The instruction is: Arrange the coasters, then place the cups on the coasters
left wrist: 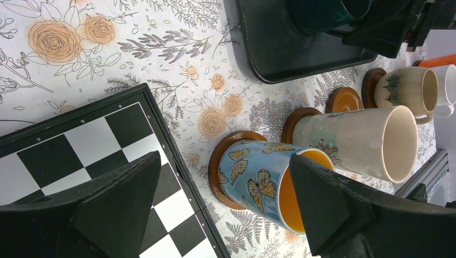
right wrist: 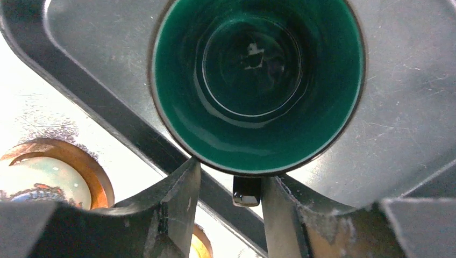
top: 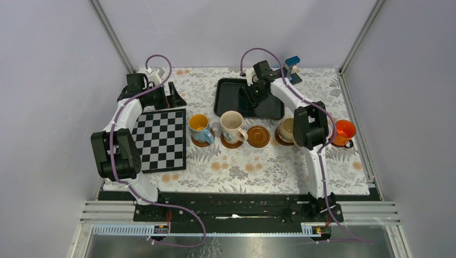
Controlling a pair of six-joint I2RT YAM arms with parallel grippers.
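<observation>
A dark green cup (right wrist: 258, 80) stands in the black tray (right wrist: 403, 107). My right gripper (right wrist: 231, 174) is open just above it, its fingers on either side of the cup's handle (right wrist: 247, 192); the right finger is against the handle, the left one apart. In the top view this gripper (top: 251, 95) hides the cup. A blue butterfly cup (top: 199, 128), a tall cream cup (top: 232, 126) and a beige cup (top: 287, 128) each sit on a brown coaster. One coaster (top: 258, 136) is bare. My left gripper (left wrist: 225, 161) hangs wide open and empty over the chessboard's far edge.
The chessboard (top: 161, 140) lies at the left. An orange cup (top: 343, 131) stands at the right, and a white cup (left wrist: 443, 88) beside it is mostly hidden behind the right arm. Blue toy blocks (top: 293, 64) stand behind the tray at the back.
</observation>
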